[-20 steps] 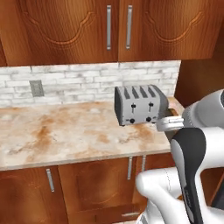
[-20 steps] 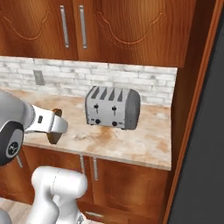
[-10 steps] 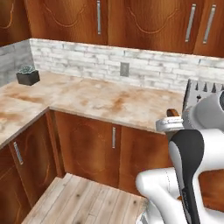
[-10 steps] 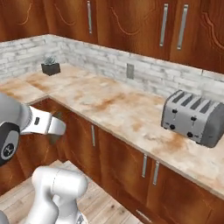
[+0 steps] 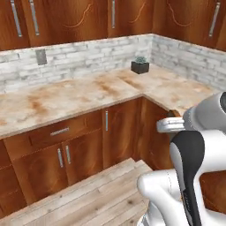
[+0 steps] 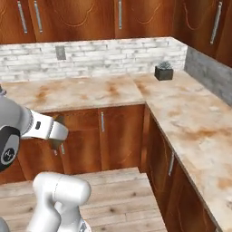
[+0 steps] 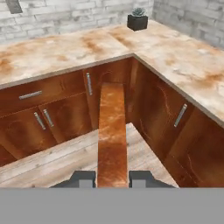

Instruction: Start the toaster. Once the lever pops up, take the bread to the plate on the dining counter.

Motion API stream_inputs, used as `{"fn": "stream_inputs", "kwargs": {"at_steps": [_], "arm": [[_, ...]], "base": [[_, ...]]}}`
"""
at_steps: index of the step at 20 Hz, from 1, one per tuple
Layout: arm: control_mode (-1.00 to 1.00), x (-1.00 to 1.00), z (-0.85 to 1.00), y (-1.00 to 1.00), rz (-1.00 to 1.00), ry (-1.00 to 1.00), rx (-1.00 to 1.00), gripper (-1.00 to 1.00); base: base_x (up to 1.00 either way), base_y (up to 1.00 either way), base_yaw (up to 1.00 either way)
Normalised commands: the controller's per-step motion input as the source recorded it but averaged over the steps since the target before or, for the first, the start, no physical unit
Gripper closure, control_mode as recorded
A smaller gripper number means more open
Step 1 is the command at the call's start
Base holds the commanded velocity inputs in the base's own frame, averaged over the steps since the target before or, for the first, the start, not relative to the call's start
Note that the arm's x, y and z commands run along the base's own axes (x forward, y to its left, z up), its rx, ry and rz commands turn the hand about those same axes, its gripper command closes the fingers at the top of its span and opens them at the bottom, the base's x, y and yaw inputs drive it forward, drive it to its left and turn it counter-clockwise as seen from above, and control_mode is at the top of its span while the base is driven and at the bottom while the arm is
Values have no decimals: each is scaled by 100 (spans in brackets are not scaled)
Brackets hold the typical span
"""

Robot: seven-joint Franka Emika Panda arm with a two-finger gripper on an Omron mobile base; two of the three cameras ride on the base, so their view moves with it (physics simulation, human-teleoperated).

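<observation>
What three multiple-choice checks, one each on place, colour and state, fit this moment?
1. Where does the small potted plant stand?
A. On the floor
B. Near the inner corner of the counter, by the brick wall
C. On a cabinet door

2. What colour are the cabinet handles?
A. Silver
B. Black
C. Gold

3. How is the end effector?
A. Wide open
B. Shut on a cup
C. Shut on the bread

Answers: 1 B, the plant sits back by the wall corner; 2 A, the bars are pale metal; 3 C, the hand view shows the slice between both fingertips.

I see an L-shaped marbled table (image 5: 66, 99), small potted plant (image 5: 140, 65) in its corner, grey wall outlet (image 5: 41, 57), plank floor (image 5: 92, 194)
</observation>
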Motion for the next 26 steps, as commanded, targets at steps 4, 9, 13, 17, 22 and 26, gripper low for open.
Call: {"fn": "stream_inputs", "kwargs": {"at_steps": [4,9,13,17,22,26], "arm": [[100,0,0,0,0,0,0,100],[100,0,0,0,0,0,0,100],[100,0,0,0,0,0,0,100],[100,0,0,0,0,0,0,100],[100,0,0,0,0,0,0,100],[100,0,0,0,0,0,0,100]], "base": [[-11,1,100],[-11,0,100],[-4,0,100],[0,0,100],[19,0,94],[29,-4,75]]}}
